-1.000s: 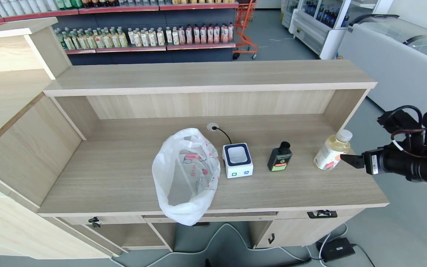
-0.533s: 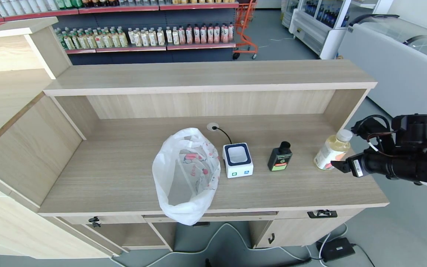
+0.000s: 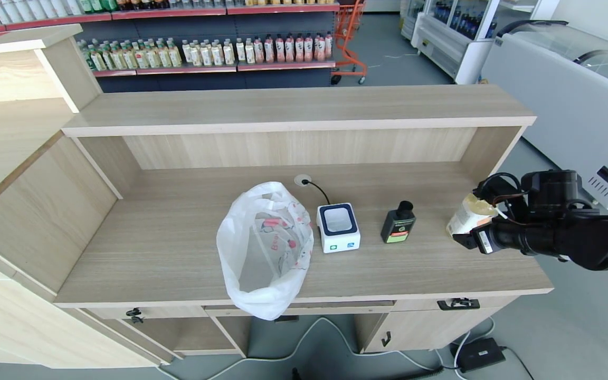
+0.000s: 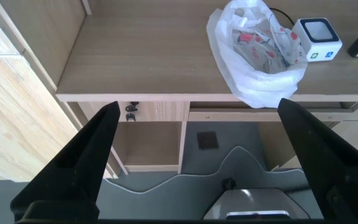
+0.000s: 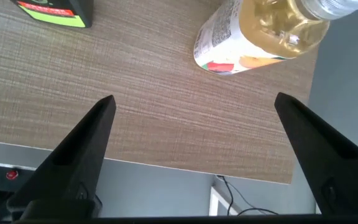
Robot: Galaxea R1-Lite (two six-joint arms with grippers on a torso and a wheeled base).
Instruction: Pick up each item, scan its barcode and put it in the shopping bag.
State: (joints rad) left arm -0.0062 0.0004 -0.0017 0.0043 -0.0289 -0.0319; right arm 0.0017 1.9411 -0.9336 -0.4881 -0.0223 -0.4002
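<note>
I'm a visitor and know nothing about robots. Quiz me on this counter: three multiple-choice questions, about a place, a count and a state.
1. What stands beside the shopping bag? A. the scanner B. the pale drink bottle C. the dark bottle
2. How many bottles stand on the counter? A. one B. two C. four
3. The right gripper is: A. shut on the dark bottle B. open, near the pale drink bottle C. shut on the bag
Answers: 1 A, the scanner is the bag's neighbour; 2 B, only the dark and pale ones; 3 B, its fingers are spread, holding nothing.
</note>
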